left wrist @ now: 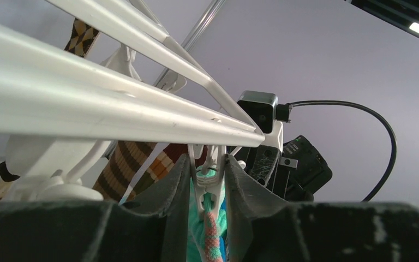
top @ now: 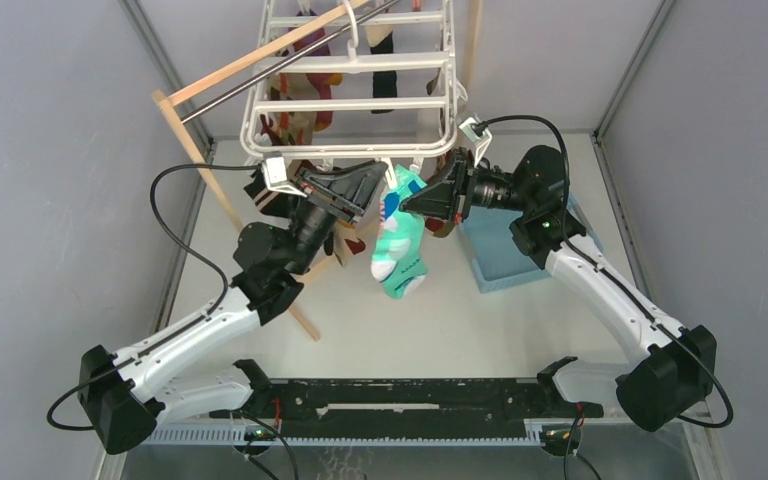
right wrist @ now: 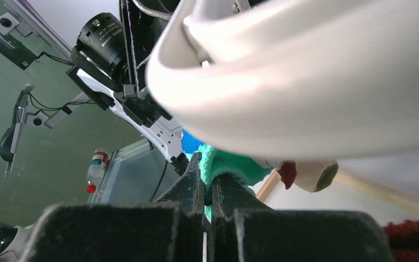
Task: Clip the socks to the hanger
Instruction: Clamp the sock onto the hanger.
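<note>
The white hanger (top: 360, 95) hangs at the back, with its bars also in the left wrist view (left wrist: 114, 114). The mint-green sock (top: 400, 250) dangles from its near edge. My left gripper (top: 378, 185) is slightly open around a white clip (left wrist: 214, 183) under the frame's bar, and the sock's cuff (left wrist: 214, 234) sits in the clip's mouth. My right gripper (top: 418, 200) is shut on the top of the mint-green sock (right wrist: 234, 164), beside the clip. A brown and orange sock (left wrist: 121, 166) hangs further back on the hanger.
A wooden pole stand (top: 210, 165) slants across the back left and carries the hanger. A blue bin (top: 505, 255) stands on the table under my right arm. Dark and patterned socks (top: 382, 75) hang from the far clips.
</note>
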You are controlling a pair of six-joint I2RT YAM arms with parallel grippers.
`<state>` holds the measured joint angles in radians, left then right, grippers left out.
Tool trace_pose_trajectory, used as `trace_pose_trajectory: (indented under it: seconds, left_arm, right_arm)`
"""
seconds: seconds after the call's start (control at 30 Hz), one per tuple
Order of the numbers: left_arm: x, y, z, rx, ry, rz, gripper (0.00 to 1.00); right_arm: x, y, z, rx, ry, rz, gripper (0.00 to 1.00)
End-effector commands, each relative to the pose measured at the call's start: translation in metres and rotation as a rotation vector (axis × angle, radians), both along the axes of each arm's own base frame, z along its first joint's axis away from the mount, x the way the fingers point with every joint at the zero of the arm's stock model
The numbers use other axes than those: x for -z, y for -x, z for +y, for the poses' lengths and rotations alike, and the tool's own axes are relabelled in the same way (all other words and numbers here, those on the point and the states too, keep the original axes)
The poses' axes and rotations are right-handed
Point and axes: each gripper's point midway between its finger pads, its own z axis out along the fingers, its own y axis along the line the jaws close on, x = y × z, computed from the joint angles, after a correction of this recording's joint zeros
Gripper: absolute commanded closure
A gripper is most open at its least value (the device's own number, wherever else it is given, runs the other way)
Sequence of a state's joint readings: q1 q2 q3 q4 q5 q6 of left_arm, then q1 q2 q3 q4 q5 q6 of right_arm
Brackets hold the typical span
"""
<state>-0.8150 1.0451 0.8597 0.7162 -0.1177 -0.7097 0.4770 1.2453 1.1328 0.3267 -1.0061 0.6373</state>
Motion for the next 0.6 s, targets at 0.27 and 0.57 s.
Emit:
trace_pose_trajectory:
  seconds: [0.27,0.57]
  left_arm:
    - [0.009,0.005,0.002,0.011,-0.008,0.007,0.58]
    - [0.01,0.005,0.011,-0.026,-0.001,0.01,0.36]
  right_arm:
    - [-0.023,0.007,0.001,-0.008,-0.036,-0.078,1.0]
    - [-0.017,-0.005,0.002,0.031,-0.027,-0.048,0.62]
